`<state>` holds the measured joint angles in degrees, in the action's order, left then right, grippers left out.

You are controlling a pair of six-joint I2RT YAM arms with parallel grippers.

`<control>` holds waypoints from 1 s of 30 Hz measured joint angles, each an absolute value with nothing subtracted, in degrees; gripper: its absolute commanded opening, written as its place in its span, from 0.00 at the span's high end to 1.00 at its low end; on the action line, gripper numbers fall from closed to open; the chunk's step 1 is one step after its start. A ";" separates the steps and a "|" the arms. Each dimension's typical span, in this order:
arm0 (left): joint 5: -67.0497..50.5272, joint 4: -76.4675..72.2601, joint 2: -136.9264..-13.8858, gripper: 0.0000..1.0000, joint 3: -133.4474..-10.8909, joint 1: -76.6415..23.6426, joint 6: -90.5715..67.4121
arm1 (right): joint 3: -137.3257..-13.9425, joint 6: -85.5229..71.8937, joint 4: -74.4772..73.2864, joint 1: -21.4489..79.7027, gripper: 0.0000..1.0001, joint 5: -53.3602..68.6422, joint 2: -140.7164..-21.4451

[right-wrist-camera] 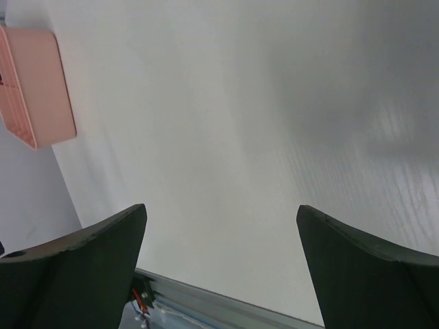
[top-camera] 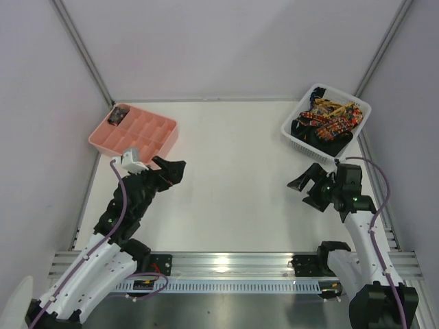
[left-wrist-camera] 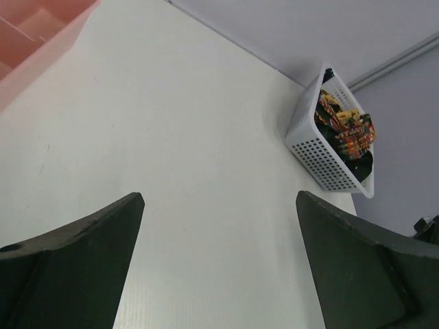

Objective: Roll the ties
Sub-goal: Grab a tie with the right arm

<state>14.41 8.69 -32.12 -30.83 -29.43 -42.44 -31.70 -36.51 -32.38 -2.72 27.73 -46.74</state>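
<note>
The ties (top-camera: 328,121) lie bunched in a white lattice basket (top-camera: 293,136) at the back right; they are red, orange, yellow and black. They also show in the left wrist view (left-wrist-camera: 348,130). A small dark rolled thing (top-camera: 119,114) sits in the far left corner compartment of the pink tray (top-camera: 164,142). My left gripper (top-camera: 173,169) is open and empty over the table, just right of the pink tray. My right gripper (top-camera: 306,186) is open and empty, in front of the basket. Both wrist views show wide jaws over bare table.
The pink compartment tray stands at the back left and shows in the right wrist view (right-wrist-camera: 41,89) and the left wrist view (left-wrist-camera: 34,41). A metal rail (top-camera: 233,264) runs along the near table edge. Grey walls enclose the table on three sides.
</note>
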 measured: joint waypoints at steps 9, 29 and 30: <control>-2.50 17.65 -42.70 0.00 -41.36 -25.41 -38.89 | -55.92 -33.15 -35.94 -4.14 0.08 17.82 -59.24; -15.64 24.75 -50.70 0.00 -53.82 -24.60 -18.09 | -77.73 -41.98 -22.74 -19.20 0.25 22.31 -98.89; -15.62 24.80 -50.94 0.00 -54.22 -24.60 -17.17 | -77.76 -42.00 -22.09 -19.18 0.25 22.26 -99.18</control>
